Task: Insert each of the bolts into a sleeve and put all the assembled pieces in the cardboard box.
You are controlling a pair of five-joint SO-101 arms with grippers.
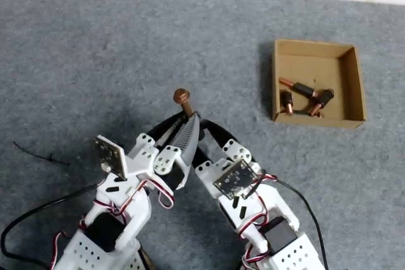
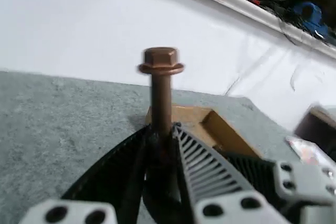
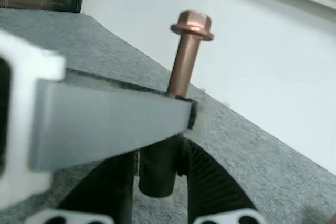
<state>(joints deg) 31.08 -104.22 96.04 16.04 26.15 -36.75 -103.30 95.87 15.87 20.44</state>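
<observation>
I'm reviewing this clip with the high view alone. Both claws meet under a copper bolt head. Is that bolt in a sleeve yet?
Observer: Yes. In the right wrist view the bolt has its shank running into a dark sleeve.
Operator: Which claw holds the sleeve?
Observer: The right claw. Its fingers flank the sleeve on both sides.
Operator: And the left one?
Observer: The left claw pinches the bare shank well below the hexagonal, flanged head.
</observation>
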